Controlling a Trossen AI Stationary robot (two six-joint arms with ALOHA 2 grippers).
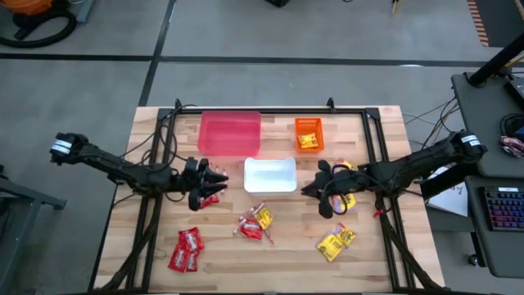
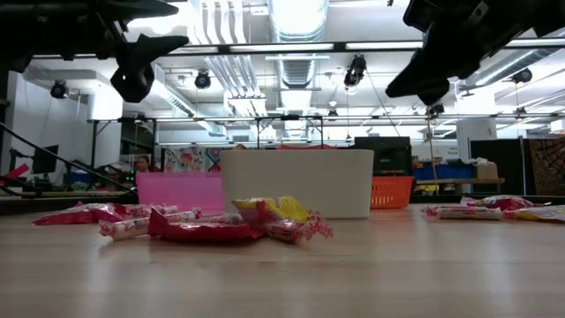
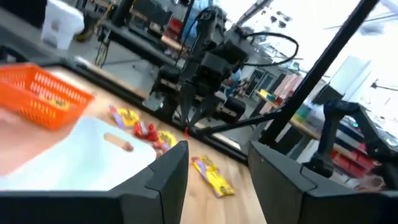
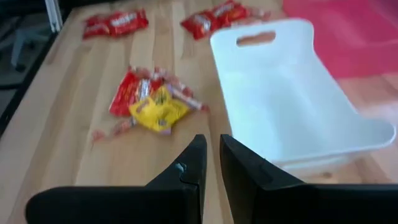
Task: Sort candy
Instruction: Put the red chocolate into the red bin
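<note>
The left hand hovers above the worktop beside the white bin, fingers spread and empty, over a few red packets. The right hand hovers on the white bin's other side, fingers nearly pressed together, nothing between them. Candy lies scattered: a mixed pile near the worktop's centre, red packets toward the near left corner, yellow packets toward the near right. The orange bin holds yellow candy; the pink bin stands beside it.

Grey floor with dark seams, ceiling strip lights and ducts, cluttered workbenches behind
</note>
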